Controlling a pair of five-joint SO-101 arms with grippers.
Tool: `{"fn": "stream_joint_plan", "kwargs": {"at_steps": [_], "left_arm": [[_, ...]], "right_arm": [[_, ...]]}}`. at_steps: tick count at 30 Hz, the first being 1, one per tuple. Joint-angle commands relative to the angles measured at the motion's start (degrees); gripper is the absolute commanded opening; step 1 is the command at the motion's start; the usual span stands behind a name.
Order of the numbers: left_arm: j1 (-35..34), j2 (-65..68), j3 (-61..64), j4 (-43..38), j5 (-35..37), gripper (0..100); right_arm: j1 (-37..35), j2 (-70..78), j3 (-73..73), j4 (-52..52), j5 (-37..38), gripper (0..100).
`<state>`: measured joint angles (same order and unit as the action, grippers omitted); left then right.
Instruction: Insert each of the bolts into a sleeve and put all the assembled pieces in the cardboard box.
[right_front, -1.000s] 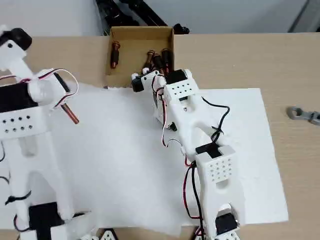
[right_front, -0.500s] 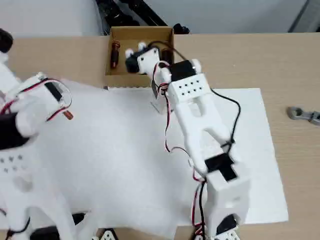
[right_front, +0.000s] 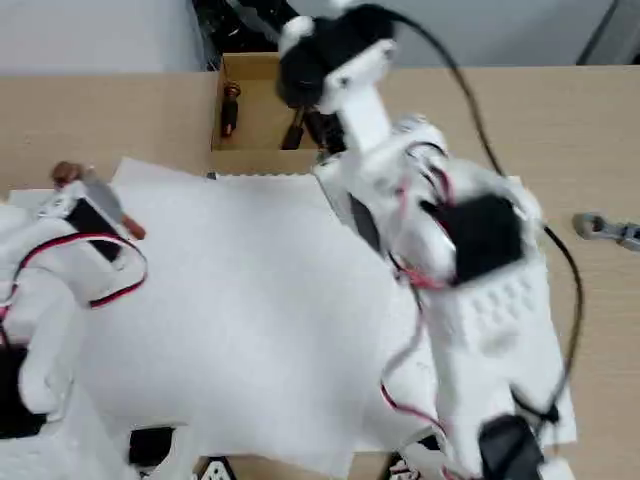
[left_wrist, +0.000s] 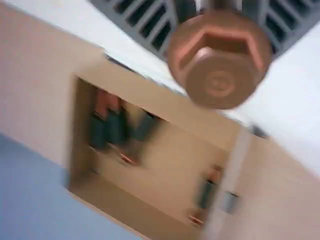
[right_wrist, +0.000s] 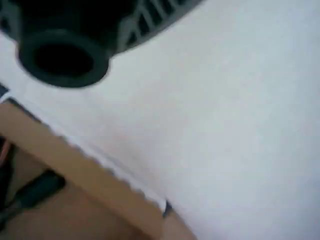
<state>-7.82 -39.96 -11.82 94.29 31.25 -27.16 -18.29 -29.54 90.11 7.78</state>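
The left gripper (right_front: 98, 205) is sitting at the left edge of the high view, over the upper left part of the white sheet (right_front: 240, 310). Its fingers are clamping a copper bolt (right_front: 134, 229) across the shank, so the bolt is lying slanted, its hex head toward the upper left and its tip toward the lower right. In the left wrist view the hex head (left_wrist: 220, 60) is facing the camera, with the cardboard box (left_wrist: 165, 102) lying open beyond it.

The right arm is standing tall through the middle of the high view. The right gripper (right_front: 318, 58) is hanging at the top centre, above the cardboard box (right_front: 262, 160). Its fingers are pinching a black sleeve (right_wrist: 62, 59), whose hollow end is facing the right wrist camera.

The box is resting on the table (right_front: 120, 110) at the top centre, just beyond the sheet's far edge. One assembled piece (right_front: 230, 108) is lying by the box's left wall, and more assembled pieces (right_front: 298, 128) are lying together on its right side, partly behind the arm.

A metal wrench (right_front: 603, 228) is lying at the right edge of the table.
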Motion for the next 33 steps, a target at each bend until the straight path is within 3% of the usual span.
{"fn": "stream_joint_plan", "kwargs": {"at_steps": [1, 7, 11, 14, 18, 25, 33], "left_arm": [[6.15, -0.70, 1.45, -4.04, -3.16, 1], [16.09, -0.97, 6.64, -9.76, -18.37, 1], [19.34, -0.79, 7.25, -11.78, -25.76, 1], [21.01, -0.79, 7.25, -12.66, -29.71, 1], [22.42, -0.70, 7.34, -14.15, -33.76, 1], [22.59, -0.70, 7.34, -18.02, -33.14, 1], [23.12, -0.53, 7.43, -23.65, -20.13, 1]], "right_arm": [[-0.31, -7.87, -0.53, 0.31, -2.64, 0.6], [-0.40, -16.48, 4.31, 4.97, -3.34, 0.6], [-0.40, -25.45, 18.29, 3.65, -3.52, 0.8], [-0.40, -34.51, 33.32, -2.33, -3.52, 0.8], [-0.40, -48.31, 55.30, -19.38, -3.34, 0.5], [-0.66, -63.78, 83.87, -43.12, -3.34, 0.4], [-4.44, -64.92, 93.27, -60.70, -4.66, 0.4]]}}
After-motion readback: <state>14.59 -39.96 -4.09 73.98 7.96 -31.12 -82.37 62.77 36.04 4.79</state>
